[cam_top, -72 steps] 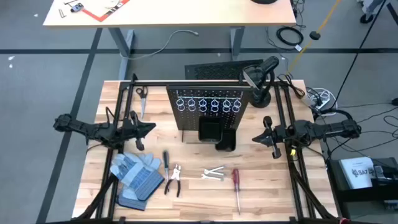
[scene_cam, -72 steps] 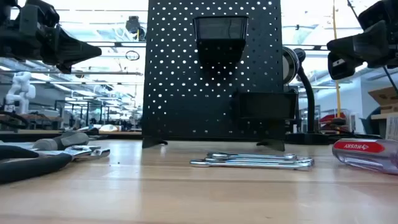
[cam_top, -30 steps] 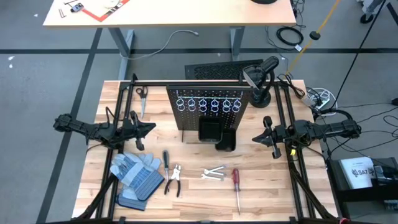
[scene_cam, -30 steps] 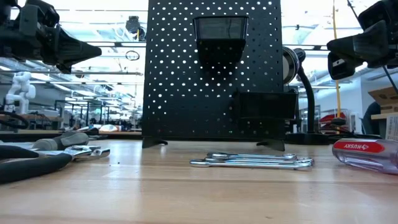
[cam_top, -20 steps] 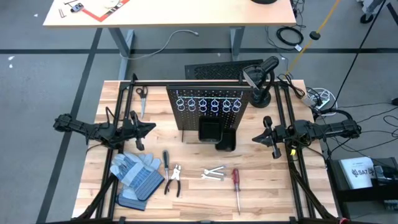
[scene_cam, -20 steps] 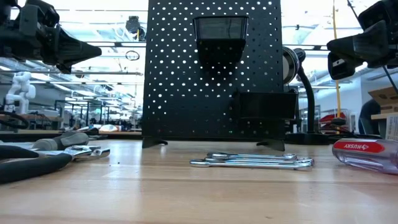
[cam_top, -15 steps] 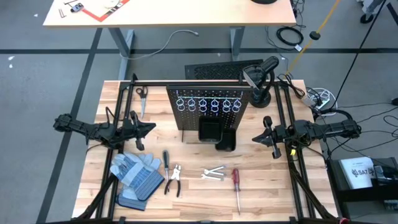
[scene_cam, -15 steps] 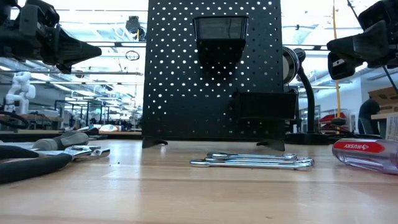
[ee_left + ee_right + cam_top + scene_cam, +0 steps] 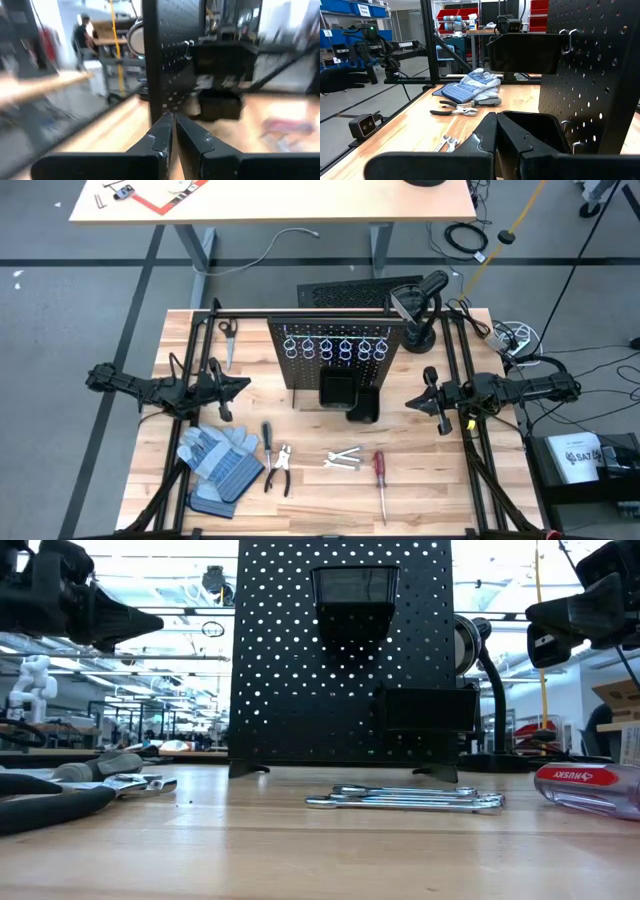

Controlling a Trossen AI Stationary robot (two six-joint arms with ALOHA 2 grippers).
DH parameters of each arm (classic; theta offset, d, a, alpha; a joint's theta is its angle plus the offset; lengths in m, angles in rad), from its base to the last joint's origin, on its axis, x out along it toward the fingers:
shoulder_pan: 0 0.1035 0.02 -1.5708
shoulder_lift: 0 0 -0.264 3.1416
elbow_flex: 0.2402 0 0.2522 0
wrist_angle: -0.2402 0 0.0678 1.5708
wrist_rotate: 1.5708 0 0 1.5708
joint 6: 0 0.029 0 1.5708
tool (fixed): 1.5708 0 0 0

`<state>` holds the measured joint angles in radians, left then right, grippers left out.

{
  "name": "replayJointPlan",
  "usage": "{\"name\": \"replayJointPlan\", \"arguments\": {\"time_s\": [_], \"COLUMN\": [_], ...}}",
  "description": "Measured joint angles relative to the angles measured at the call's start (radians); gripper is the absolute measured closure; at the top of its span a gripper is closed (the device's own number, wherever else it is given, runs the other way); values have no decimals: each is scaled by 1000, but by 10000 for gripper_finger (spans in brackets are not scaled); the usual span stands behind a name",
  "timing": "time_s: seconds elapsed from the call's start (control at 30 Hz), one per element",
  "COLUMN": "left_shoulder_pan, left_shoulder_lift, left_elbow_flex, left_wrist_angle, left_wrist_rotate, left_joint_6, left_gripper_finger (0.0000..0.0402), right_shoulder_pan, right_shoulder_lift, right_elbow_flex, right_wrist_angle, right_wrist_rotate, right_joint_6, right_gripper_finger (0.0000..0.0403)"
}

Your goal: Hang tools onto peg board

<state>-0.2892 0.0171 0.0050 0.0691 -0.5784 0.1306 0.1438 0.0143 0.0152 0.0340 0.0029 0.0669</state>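
A: Looking at the left gripper [image 9: 243, 387] first — hanging above the table's left side, fingers pressed together, carrying nothing.

B: Sitting where against the tools?

A: Lying nearer the front edge, well apart from it: grey-handled screwdriver [image 9: 267, 436] and pliers [image 9: 280, 468] just beside the work gloves [image 9: 221, 460], then the wrenches [image 9: 343, 458], then the red-handled screwdriver [image 9: 379, 473] toward the right.

B: And the right gripper [image 9: 413, 401]?

A: Hovering over the right side, fingers closed together too, gripping nothing. Pointing inward at the peg board [image 9: 337, 355], with the red-handled screwdriver lying forward of it, apart.

B: Standing where, the board?

A: Standing upright mid-table between both grippers, touching neither. Showing a row of silver rings [image 9: 335, 347] and a black bin [image 9: 338, 391], with another black bin [image 9: 366, 405] mounted lower on it.
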Motion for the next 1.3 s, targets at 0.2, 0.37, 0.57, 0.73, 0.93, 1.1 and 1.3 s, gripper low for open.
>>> {"name": "replayJointPlan", "arguments": {"time_s": [0.2, 0.37, 0.57, 0.73, 0.93, 1.1, 1.3], "left_shoulder_pan": [0, 0, 1, 2, 2, 1, 1], "left_shoulder_lift": [0, 0, 0, 0, 0, 0, 1], "left_elbow_flex": [0, 0, 0, 0, 0, 0, 0], "left_wrist_angle": [0, 47, 187, 326, 357, 334, 229], "left_wrist_rotate": [-7, 8, 1, -5, 1, 3, 12], "left_joint_6": [216, 150, -96, -201, -253, -261, -414], "left_gripper_finger": [371, 371, 371, 371, 371, 371, 371], "right_shoulder_pan": [0, -1, 0, 0, 0, 0, 11], "right_shoulder_lift": [0, 0, 8, 43, 138, 280, 503], "right_elbow_flex": [0, 0, 0, 0, 43, 189, 414], "right_wrist_angle": [114, 178, 181, 214, 298, 289, 125], "right_wrist_rotate": [13, 122, 76, 74, 70, 50, -45], "right_joint_6": [202, 516, 565, 604, 596, 514, 341], "right_gripper_finger": [403, 403, 403, 403, 403, 403, 403]}}
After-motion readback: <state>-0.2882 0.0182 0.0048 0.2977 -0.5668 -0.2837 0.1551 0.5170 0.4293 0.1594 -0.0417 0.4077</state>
